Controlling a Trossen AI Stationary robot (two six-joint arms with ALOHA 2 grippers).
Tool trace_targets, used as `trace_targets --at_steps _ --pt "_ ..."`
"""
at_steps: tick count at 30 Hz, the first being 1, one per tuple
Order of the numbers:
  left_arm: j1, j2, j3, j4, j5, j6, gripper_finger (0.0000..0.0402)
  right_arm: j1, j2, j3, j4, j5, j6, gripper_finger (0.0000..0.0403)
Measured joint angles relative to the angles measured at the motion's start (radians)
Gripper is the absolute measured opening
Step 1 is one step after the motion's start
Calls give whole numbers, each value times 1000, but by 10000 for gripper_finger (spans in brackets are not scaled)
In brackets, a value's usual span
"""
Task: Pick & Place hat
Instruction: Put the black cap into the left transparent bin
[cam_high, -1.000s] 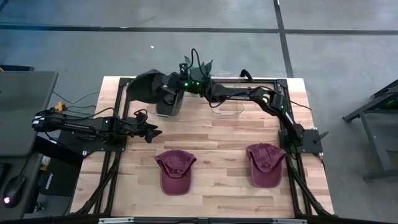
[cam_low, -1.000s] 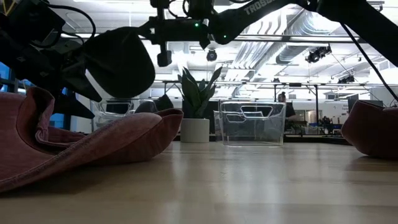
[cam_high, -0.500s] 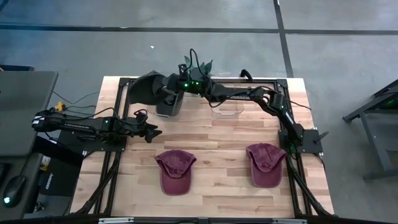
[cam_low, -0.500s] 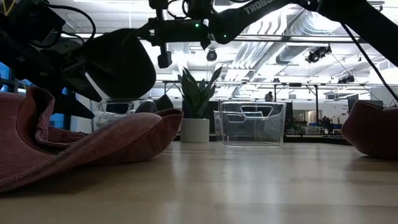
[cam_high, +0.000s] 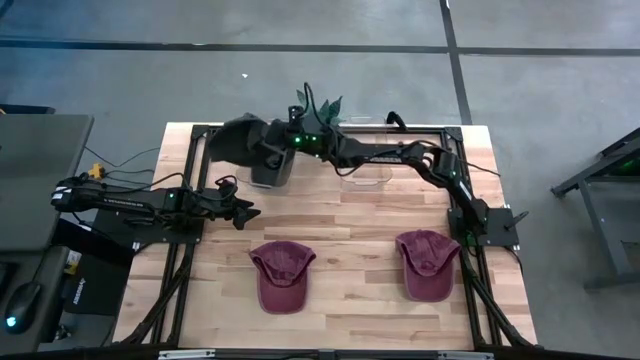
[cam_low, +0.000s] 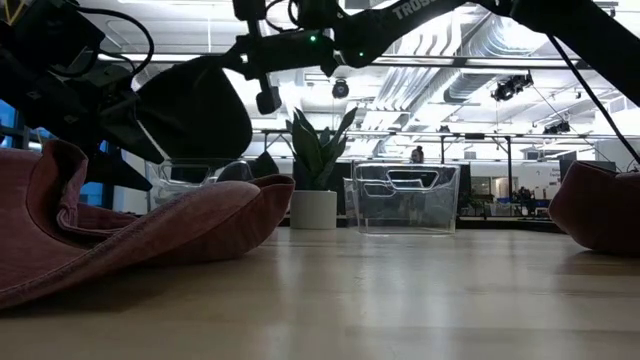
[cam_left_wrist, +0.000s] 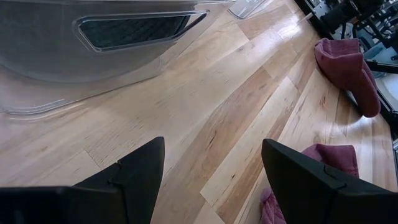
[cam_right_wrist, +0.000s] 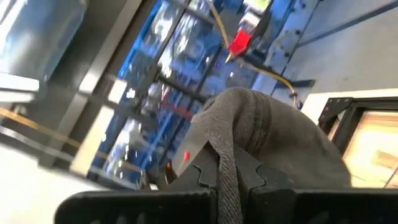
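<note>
Overhead, a dark hat (cam_high: 238, 140) is held clamped by the right gripper (cam_high: 270, 148) above the left bin (cam_high: 270, 170) at the table's far side. The left gripper (cam_high: 243, 212) is seen open beside two red hats (cam_high: 281, 272). At table height, the dark hat (cam_low: 195, 105) is seen aloft. Past the left fingers (cam_left_wrist: 134, 174), the bin (cam_left_wrist: 93, 43) is shown.

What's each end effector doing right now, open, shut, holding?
Left end effector: open, empty, low over the table near the clear bin.
Right end effector: shut on the dark hat, held above the left bin.
</note>
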Motion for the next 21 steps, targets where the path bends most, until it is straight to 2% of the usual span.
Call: trace_targets --at_steps 11,16,21 --pt "0 0 0 0 0 0 261 49 0 0 18 165 30 0" --pt "0 0 0 0 0 0 261 54 0 -15 31 235 144 0" --pt "0 0 0 0 0 0 261 76 -2 -125 128 272 340 0"
